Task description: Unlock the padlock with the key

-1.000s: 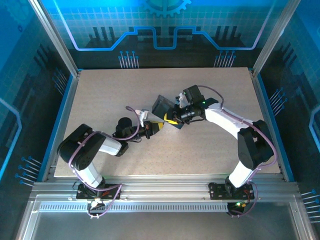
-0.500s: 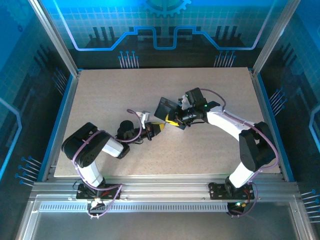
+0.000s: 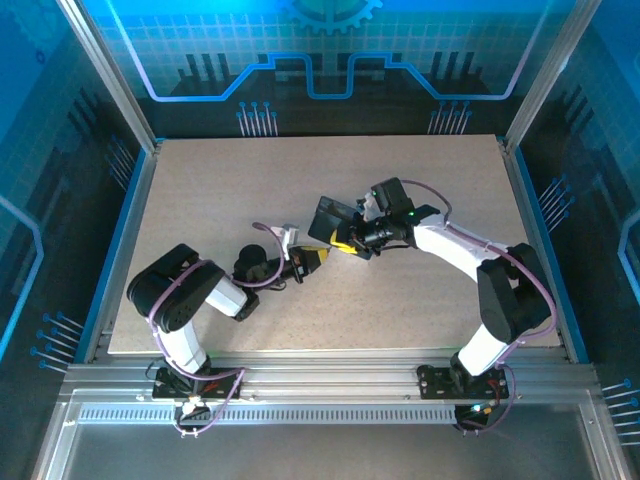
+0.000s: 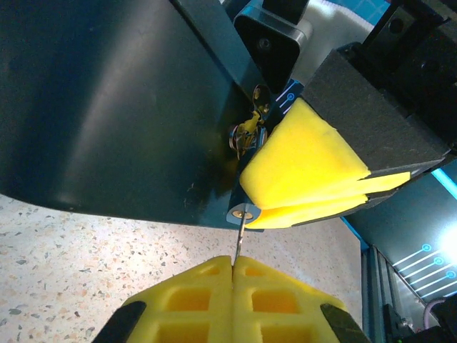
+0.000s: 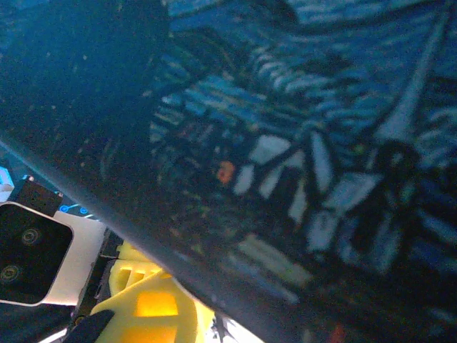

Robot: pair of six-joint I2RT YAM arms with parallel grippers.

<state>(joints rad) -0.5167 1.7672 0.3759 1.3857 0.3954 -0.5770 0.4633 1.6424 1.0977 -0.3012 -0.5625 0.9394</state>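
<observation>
In the left wrist view my left gripper (image 4: 233,261) has its yellow fingers shut on the key (image 4: 238,243). The thin blade sticks out from between them, and its tip is at the keyhole of the padlock (image 4: 245,212). The padlock's small bluish end face sits under the dark-blue tin (image 4: 107,107) and against the yellow fingers (image 4: 307,168) of my right gripper, which are closed on it. From above, the left gripper (image 3: 318,256) and right gripper (image 3: 346,240) meet tip to tip at mid-table, with the tin (image 3: 328,215) tilted above them.
The tin's painted side (image 5: 285,143) lies very close to the right wrist camera. The left gripper's yellow fingers (image 5: 143,307) and its white camera housing (image 5: 28,264) peek out below it. The speckled table (image 3: 250,180) is bare around the arms.
Both grippers and the tin have barely moved over the second. Both grips are unchanged.
</observation>
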